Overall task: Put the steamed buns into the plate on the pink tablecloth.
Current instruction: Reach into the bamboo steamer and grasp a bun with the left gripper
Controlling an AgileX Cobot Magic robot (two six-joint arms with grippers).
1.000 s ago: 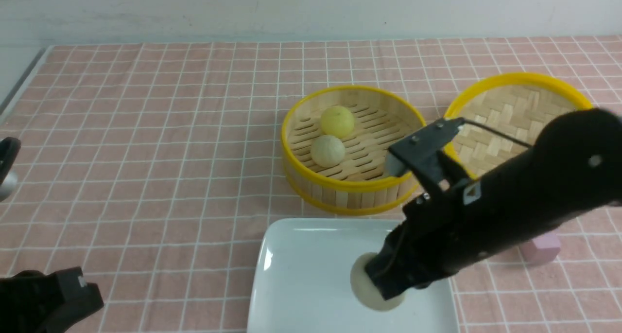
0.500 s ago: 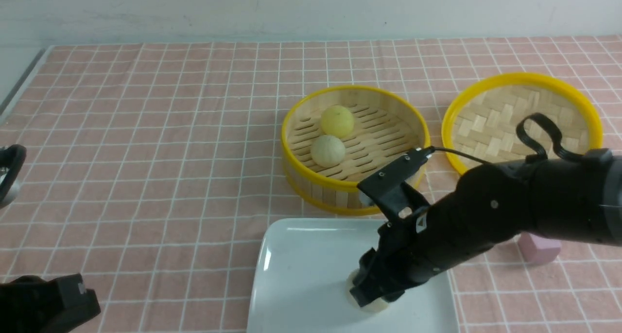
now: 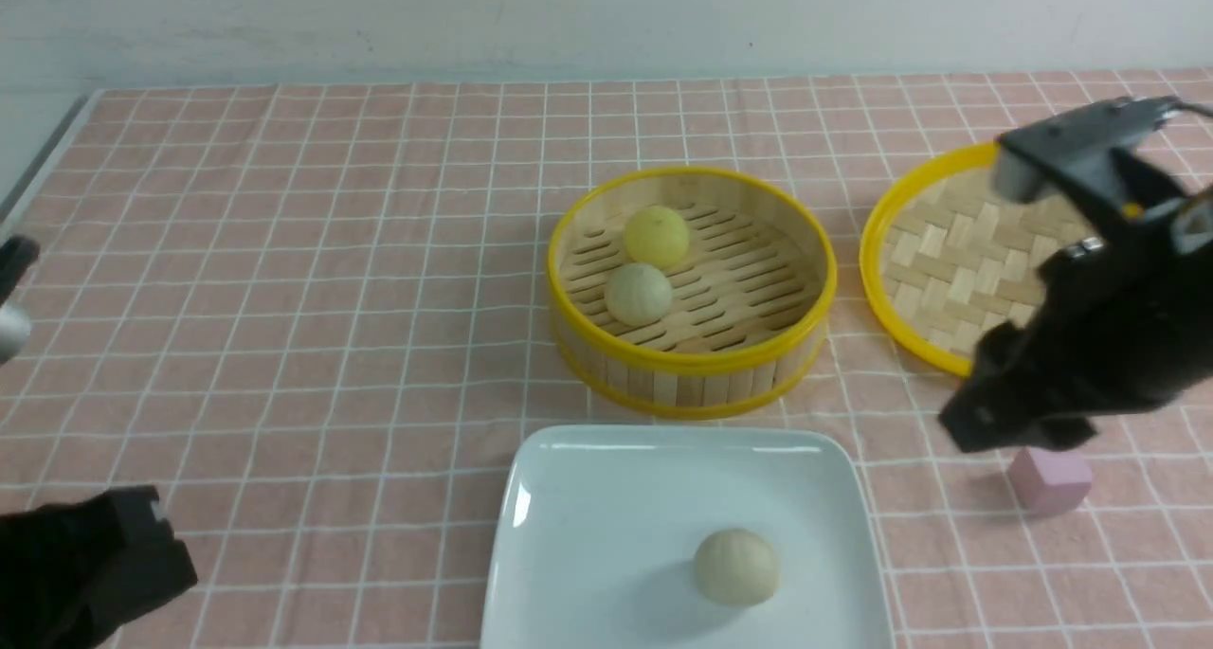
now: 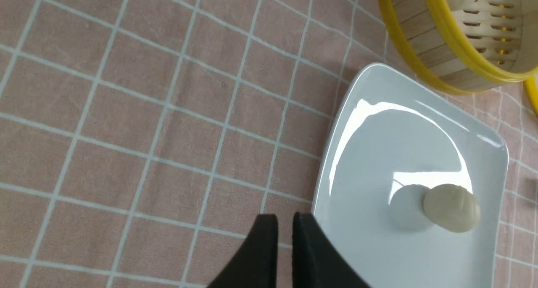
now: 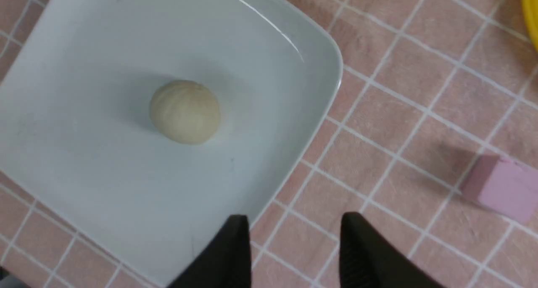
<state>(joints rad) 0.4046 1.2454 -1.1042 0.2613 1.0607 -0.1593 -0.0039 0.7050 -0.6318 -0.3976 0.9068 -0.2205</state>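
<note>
One beige steamed bun (image 3: 736, 566) (image 4: 452, 207) (image 5: 185, 111) lies free on the white square plate (image 3: 588, 535) (image 4: 378, 153) (image 5: 105, 35), which rests on the pink tablecloth (image 3: 284, 251). A pale yellow bun (image 3: 657, 236) and another beige bun (image 3: 639, 294) sit in the bamboo steamer (image 3: 692, 360) behind the plate. My right gripper (image 3: 990, 422) (image 5: 294, 220) hangs open and empty above the cloth, just right of the plate. My left gripper (image 3: 95, 573) (image 4: 284, 217) is at the front left, well left of the plate. Its fingers are almost together and hold nothing.
The yellow-rimmed woven lid (image 3: 957, 251) lies to the right of the steamer, partly behind my right arm. A pink cube (image 3: 1049, 478) (image 5: 502, 187) sits on the cloth right of the plate, below my right gripper. The table's left edge (image 3: 38, 156) shows at far left.
My right gripper opened and let go of the beige bun on the plate. It then rose and swung right, off the plate. The left arm barely moved.
</note>
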